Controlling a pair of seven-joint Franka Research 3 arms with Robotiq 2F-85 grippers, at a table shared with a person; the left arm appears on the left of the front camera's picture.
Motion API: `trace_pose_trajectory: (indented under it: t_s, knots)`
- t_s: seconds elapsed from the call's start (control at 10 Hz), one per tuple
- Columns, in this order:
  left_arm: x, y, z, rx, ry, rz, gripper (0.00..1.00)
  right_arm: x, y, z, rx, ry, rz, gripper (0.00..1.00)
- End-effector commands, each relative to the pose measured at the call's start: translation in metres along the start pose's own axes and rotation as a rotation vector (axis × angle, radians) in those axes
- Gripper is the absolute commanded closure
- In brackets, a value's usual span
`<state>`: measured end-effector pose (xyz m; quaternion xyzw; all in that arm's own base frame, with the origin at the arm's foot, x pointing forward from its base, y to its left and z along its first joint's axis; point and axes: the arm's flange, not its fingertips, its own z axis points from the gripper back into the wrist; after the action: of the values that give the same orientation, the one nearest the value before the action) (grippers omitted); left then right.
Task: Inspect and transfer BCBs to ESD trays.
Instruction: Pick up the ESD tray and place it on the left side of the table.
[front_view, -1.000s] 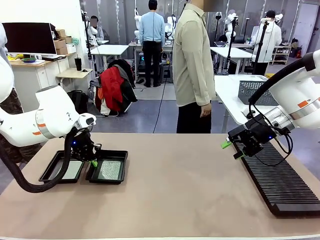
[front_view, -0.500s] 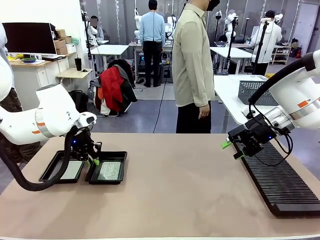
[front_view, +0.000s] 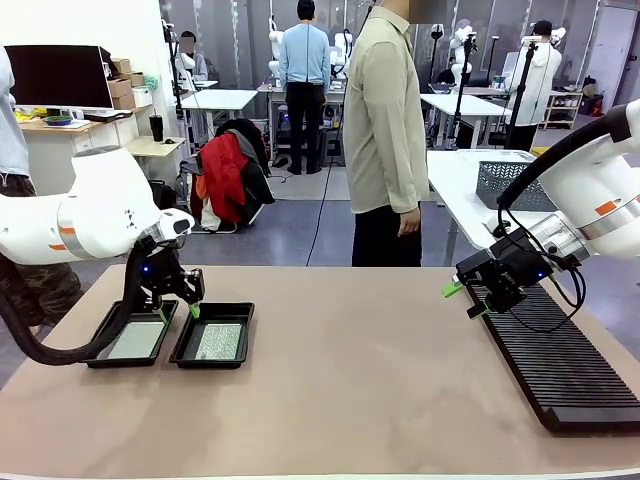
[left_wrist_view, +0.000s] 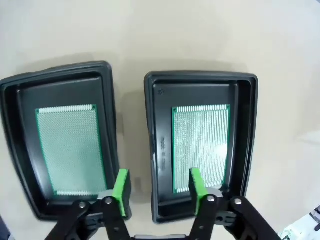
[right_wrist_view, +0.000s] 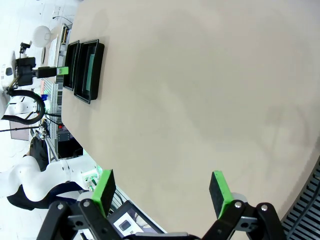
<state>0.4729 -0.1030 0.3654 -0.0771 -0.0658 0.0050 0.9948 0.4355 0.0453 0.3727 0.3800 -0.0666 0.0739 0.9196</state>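
BCBs (left_wrist_view: 200, 148) flat inside ESD trays (left_wrist_view: 246, 82)

The front camera faces across the bench (front_view: 350, 380) toward its far edge. The left wrist camera looks straight down, close above the two ESD trays (left_wrist_view: 200, 82). The right wrist camera, higher, sees those trays farther off.

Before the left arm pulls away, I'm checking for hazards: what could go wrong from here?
The open left hand hangs low over the gap between the two ESD trays; a sideways retreat could clip a rim and shift a tray. Each BCB lies loose and might slide. The right hand hovers beside the rack.
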Motion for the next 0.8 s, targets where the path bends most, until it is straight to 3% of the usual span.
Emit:
trace_pose_trajectory:
  t_s: [0.0, 0.2, 0.7]
  knots:
    - [-0.021, 0.000, 0.025, 0.069, 0.018, 0.006, 0.08, 0.000, 0.001, 0.000, 0.001, 0.000, -0.007, 0.00]
    - [-0.036, 0.002, 0.054, 0.122, 0.029, 0.005, 0.00, 0.000, 0.001, 0.000, 0.001, 0.000, -0.007, 0.00]
    - [-0.050, 0.007, 0.108, 0.132, 0.023, 0.001, 0.00, 0.000, 0.001, 0.000, 0.001, 0.000, -0.007, 0.00]
